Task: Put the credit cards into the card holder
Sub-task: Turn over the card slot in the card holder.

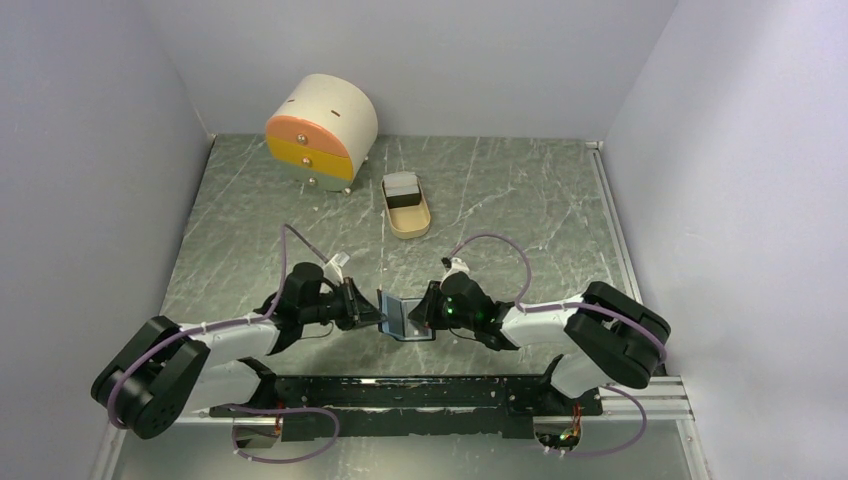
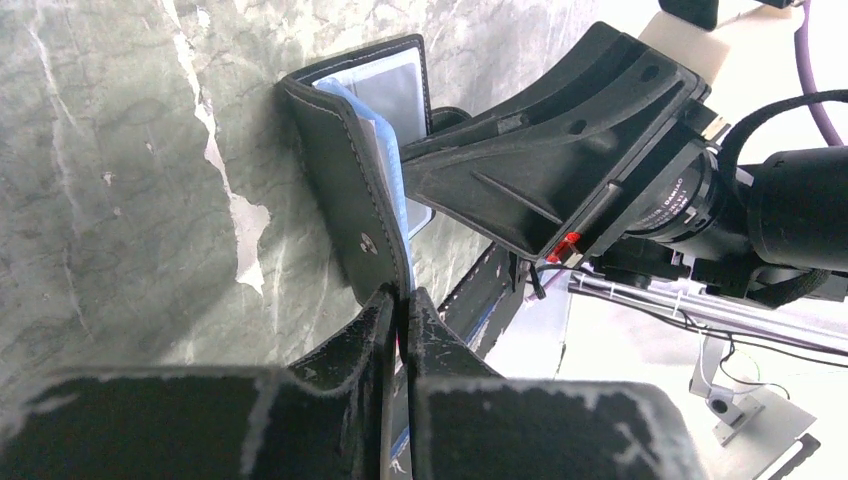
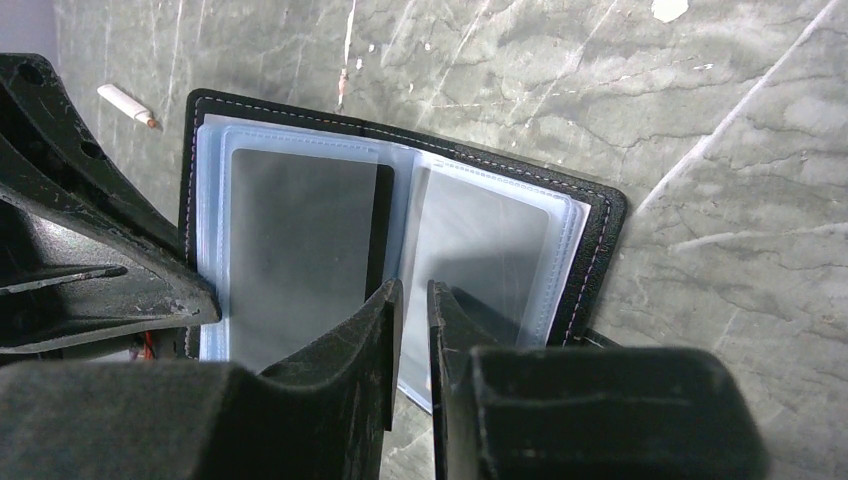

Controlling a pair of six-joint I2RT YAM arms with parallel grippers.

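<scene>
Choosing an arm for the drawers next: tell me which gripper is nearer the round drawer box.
Left. The left gripper, at the wallet's left edge, sits in front of the drawer box, slightly right; the right gripper, at the wallet's other side, is farther right.

Top cam overhead, whole table [image 1: 500, 200]; wrist cams v. close, both share card holder [image 3: 300, 220].

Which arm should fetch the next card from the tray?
Right, probably. The left gripper is clamped on the card holder's cover, propping it open. The right gripper sits over the pages, seemingly free, and the tray lies straight ahead of both.
</scene>
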